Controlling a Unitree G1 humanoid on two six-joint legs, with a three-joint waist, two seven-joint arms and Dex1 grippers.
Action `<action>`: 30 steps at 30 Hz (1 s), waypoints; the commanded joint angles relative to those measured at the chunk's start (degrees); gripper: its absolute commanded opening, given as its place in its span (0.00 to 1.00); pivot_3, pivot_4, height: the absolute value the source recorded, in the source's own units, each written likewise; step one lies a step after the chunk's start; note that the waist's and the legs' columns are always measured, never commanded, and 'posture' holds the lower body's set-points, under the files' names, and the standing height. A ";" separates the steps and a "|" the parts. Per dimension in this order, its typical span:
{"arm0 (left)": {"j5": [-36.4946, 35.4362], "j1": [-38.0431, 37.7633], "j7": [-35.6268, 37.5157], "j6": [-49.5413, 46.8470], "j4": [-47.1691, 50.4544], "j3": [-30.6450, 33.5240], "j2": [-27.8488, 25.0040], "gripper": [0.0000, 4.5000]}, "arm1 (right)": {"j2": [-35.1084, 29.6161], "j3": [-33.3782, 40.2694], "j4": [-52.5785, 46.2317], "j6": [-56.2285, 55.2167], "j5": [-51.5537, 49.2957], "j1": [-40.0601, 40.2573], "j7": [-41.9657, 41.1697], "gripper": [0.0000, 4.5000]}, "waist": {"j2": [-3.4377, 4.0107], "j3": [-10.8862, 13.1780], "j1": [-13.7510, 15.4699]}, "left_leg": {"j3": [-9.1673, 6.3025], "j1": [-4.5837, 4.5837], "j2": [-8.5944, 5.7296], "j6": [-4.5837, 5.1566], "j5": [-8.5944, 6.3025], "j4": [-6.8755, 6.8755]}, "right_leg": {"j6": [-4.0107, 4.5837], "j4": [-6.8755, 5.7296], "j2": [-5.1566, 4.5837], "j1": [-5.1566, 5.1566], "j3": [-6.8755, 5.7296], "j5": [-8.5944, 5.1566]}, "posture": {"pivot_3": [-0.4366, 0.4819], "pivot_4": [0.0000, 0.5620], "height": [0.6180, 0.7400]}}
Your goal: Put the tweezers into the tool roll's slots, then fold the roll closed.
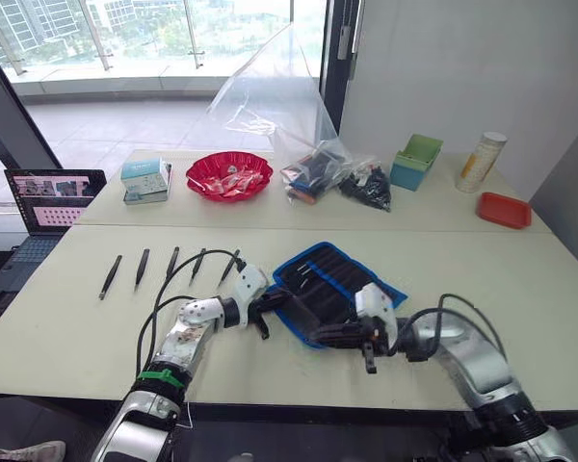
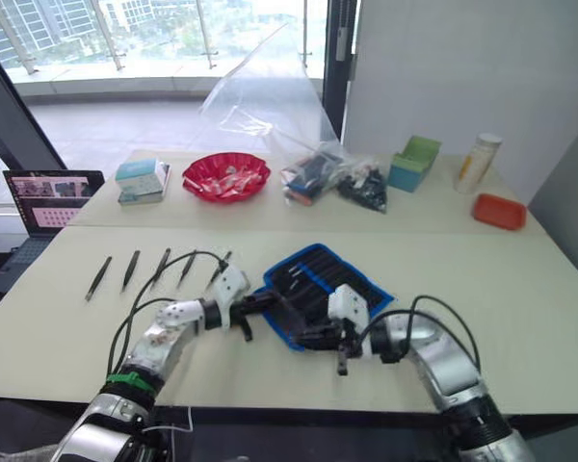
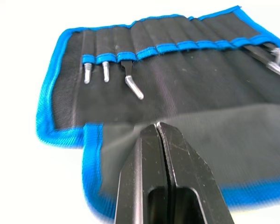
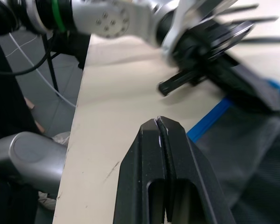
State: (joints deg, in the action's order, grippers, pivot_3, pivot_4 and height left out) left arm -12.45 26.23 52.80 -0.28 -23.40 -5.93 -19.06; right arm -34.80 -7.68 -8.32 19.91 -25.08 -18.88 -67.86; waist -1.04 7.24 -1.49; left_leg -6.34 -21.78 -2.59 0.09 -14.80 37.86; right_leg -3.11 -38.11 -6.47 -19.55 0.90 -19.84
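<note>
Both grippers, the left gripper [image 1: 266, 310] and right gripper [image 1: 329, 336], are shut and empty by the near edge of the open tool roll [image 1: 335, 281], probably to spread it flat while five tweezers [image 1: 170, 265] wait in a row at left on the bench [image 1: 520, 279].

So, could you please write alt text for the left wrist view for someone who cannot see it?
The left gripper, fingers shut, is over the near flap of the open tool roll, black fabric with blue edging lying on a pale table. A few metal tools sit in its row of slots.
</note>
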 commanded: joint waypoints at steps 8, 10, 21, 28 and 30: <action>-13.07 -9.43 2.82 -11.64 21.97 14.42 -12.33 0.12 | -7.07 15.92 3.49 3.93 -7.96 0.28 -0.45 0.00 | 0.00 0.25 0.64 | 0.04 -0.65 -0.21 -0.44 0.26 0.03 | 0.00 -0.11 -0.15 -0.64 0.03 0.02 | 0.48 0.27 1.00; -14.59 -14.00 3.31 -12.75 23.67 18.84 -15.94 0.24 | -9.66 18.15 6.78 3.73 -8.26 0.09 -2.31 0.06 | 0.02 0.54 0.27 | 0.06 -0.63 -0.17 -0.38 0.22 0.02 | 0.00 -0.09 -0.11 -0.64 0.05 0.02 | 0.48 0.27 1.00; -20.07 -36.66 -1.71 -10.58 19.42 45.33 -19.10 1.00 | -18.03 23.04 17.20 6.06 -10.50 -4.39 -8.67 0.86 | 0.28 0.95 0.37 | 0.22 -0.56 0.12 -0.07 0.04 -0.09 | 0.00 0.00 -0.06 -0.65 0.14 0.02 | 0.48 0.27 1.00; -20.19 -39.33 -3.73 -8.18 14.42 50.46 -17.55 1.00 | -21.12 25.20 17.98 13.77 -14.85 -4.75 -11.82 1.00 | 0.27 0.95 1.20 | 0.24 -0.61 0.14 -0.02 -0.01 -0.09 | 0.01 0.05 -0.13 -0.64 0.12 0.03 | 0.48 0.27 1.00; -20.48 -38.49 -5.15 -8.39 12.23 50.93 -17.27 1.00 | -21.55 26.66 19.14 15.30 -16.46 -5.50 -12.56 1.00 | 0.31 0.98 1.14 | 0.27 -0.61 0.16 -0.02 -0.02 -0.09 | 0.01 0.07 -0.13 -0.64 0.16 0.03 | 0.48 0.27 1.00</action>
State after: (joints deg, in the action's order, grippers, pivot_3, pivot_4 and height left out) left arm -32.01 -12.80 48.70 -9.73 -10.36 43.38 -36.31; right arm -54.90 15.74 10.99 34.10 -39.11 -23.23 -79.40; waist -0.73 8.22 -0.35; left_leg -6.03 -22.39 -2.44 0.07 -14.81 37.77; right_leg -3.10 -38.04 -6.60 -20.21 1.10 -19.82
